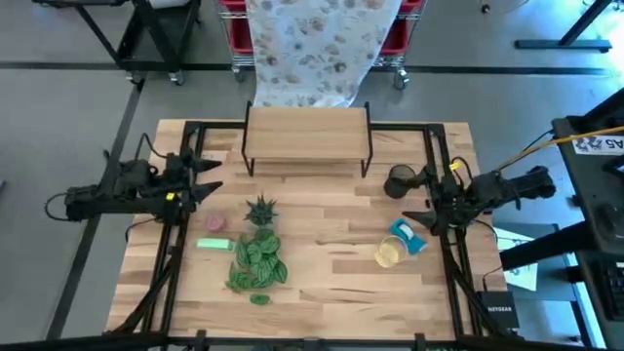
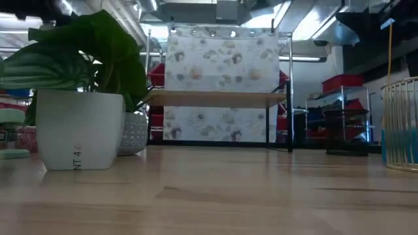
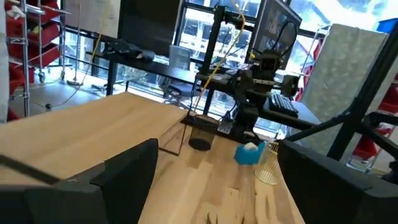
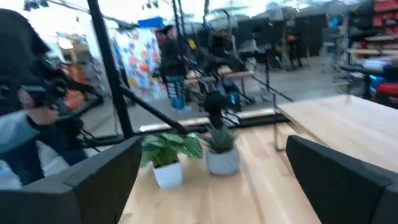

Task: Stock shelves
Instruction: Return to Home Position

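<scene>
The shelves (image 1: 307, 136), a light wood plank on thin black legs, stand at the table's far middle, also in the low view (image 2: 215, 98). On the table are a leafy plant in a white pot (image 1: 258, 261), a spiky succulent in a grey pot (image 1: 261, 210), a pink item (image 1: 214, 222), a green item (image 1: 214, 244), a black mesh cup (image 1: 400, 181) and a gold wire basket (image 1: 388, 253) beside a blue item (image 1: 408, 237). My left gripper (image 1: 210, 185) hovers open at the table's left. My right gripper (image 1: 414, 216) hovers open at the right, close to the basket.
Black rails (image 1: 175, 244) run along the table's sides and back. A patterned cloth on a rack (image 1: 312, 49) stands behind the far edge. A person (image 4: 25, 106) shows beyond the table's left side. Bare wood lies along the near edge (image 1: 331, 302).
</scene>
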Robot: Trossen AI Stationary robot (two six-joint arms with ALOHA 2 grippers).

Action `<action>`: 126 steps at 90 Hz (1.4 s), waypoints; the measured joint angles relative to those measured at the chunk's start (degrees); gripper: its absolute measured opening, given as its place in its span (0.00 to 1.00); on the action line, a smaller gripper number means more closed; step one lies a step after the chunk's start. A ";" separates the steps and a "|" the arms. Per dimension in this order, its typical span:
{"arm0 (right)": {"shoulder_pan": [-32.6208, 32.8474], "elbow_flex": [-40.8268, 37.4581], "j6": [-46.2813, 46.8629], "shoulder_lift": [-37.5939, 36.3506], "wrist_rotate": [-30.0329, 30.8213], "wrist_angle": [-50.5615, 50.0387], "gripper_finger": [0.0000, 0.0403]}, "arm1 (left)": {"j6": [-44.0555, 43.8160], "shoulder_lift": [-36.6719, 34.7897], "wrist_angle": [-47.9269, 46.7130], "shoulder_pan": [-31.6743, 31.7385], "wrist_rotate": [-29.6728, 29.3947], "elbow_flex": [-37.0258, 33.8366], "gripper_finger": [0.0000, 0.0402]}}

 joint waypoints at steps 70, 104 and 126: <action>-24.92 -12.74 4.15 0.00 -18.89 10.78 0.96 | -0.73 -1.56 7.27 7.65 10.53 -12.59 0.78; -24.89 -14.35 1.85 -0.48 -14.13 13.35 0.96 | 0.55 -1.53 16.62 6.88 11.00 -18.78 0.78; -24.90 -14.38 6.40 -0.28 -10.83 5.20 0.96 | 1.31 -0.83 15.07 6.88 11.31 -18.78 0.78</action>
